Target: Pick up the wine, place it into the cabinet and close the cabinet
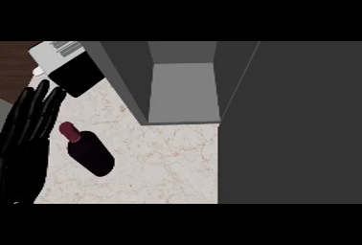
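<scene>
Head view: black left hand [28,122] at left edge, fingers straight, spread, holding nothing, resting. Just right of it, dark maroon glass wine bottle [88,149] lies on pale marble table [170,167], not yet picked up. Beyond, grey open cabinet [182,91]; door [290,124] fills right side, hiding table there. Right hand unseen. White-and-black box [67,67] far left, cropped, unidentifiable.

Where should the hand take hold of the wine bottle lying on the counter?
Probably round the wide body of the wine bottle, not the narrow neck. It lies on its side on the marble counter, neck pointing up-left, so come from above with fingers across its width. The open left hand is right beside it.
</scene>
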